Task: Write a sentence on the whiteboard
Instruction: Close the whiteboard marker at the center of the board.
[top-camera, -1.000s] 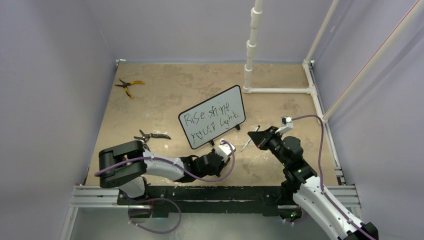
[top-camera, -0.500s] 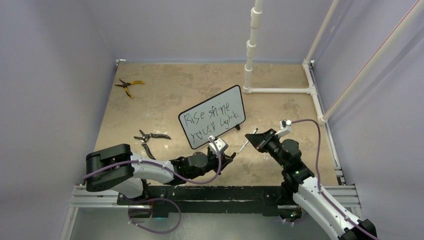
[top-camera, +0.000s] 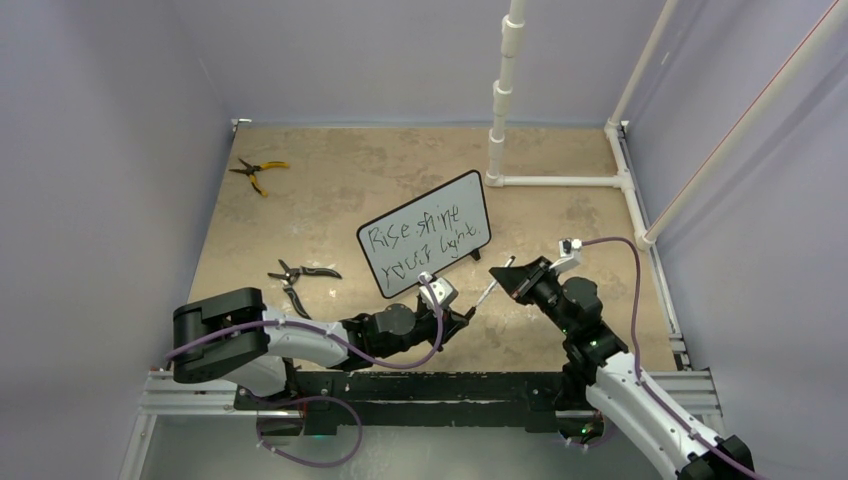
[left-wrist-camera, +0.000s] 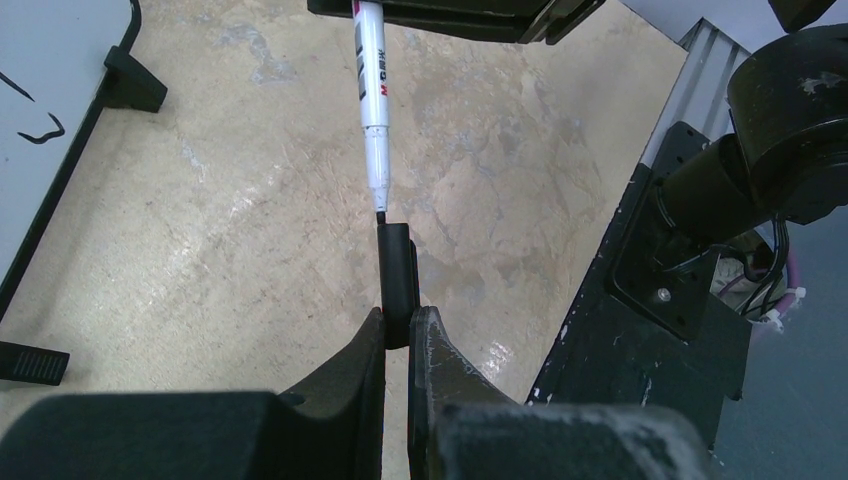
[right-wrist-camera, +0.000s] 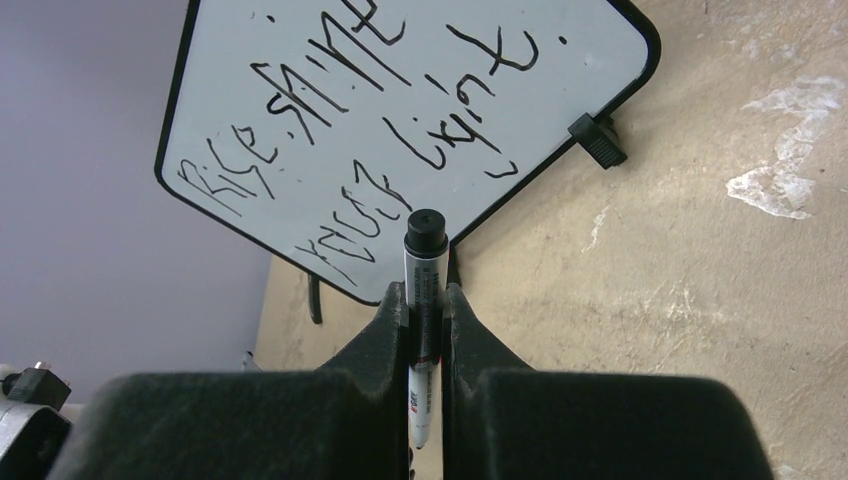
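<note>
The whiteboard (top-camera: 466, 196) stands tilted on its black feet mid-table, and the sentence (top-camera: 425, 240) fills it in two slanted black lines. The right wrist view shows the board (right-wrist-camera: 590, 75) and lettering (right-wrist-camera: 380, 100) close ahead. My right gripper (top-camera: 512, 279) is shut on a white marker (top-camera: 491, 290) around its barrel (right-wrist-camera: 424, 270), black rear end toward the board. My left gripper (top-camera: 462, 317) is shut on the black marker cap (left-wrist-camera: 397, 265). The marker's bare tip (left-wrist-camera: 380, 212) sits right at the cap's open end.
Black pliers (top-camera: 300, 275) lie left of the board, and yellow-handled pliers (top-camera: 258, 172) lie at the far left. A white pipe frame (top-camera: 505, 100) stands at the back right. A metal rail (top-camera: 450, 385) runs along the near edge.
My left gripper has swung up and right with the cap to meet the marker tip. My right gripper has barely moved. Little has moved in the last half second.
</note>
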